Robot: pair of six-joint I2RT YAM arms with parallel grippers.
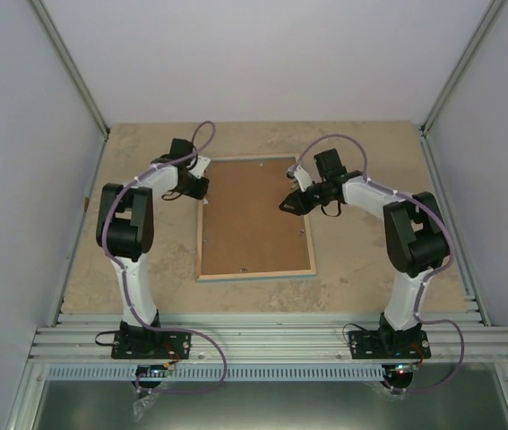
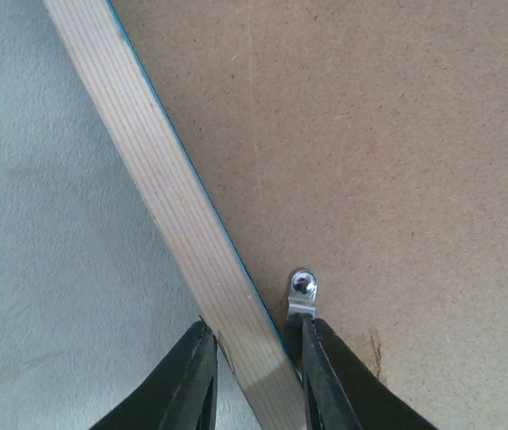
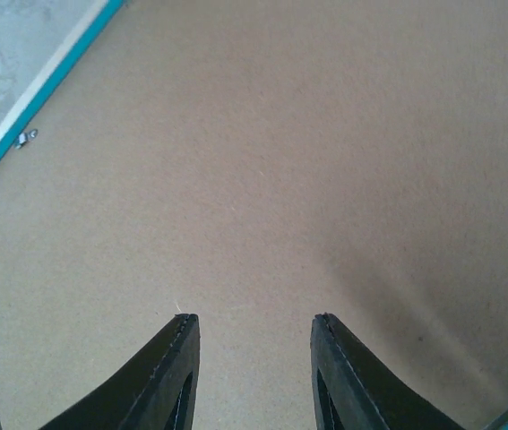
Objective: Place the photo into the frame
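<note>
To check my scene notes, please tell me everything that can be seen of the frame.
The frame lies flat, back up, on the table: thin light-wood rails with a blue edge, a brown backing board filling it, small metal clips inside. The fingers of the left gripper straddle its left rail beside one clip; whether they pinch it is unclear.

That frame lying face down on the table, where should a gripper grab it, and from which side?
I'd grip the frame by its left wooden rail, coming down from above. It lies flat with the backing board filling it, so only the narrow raised rail fits between fingers, as the left gripper straddles it now. Stay clear of the metal tab.
</note>
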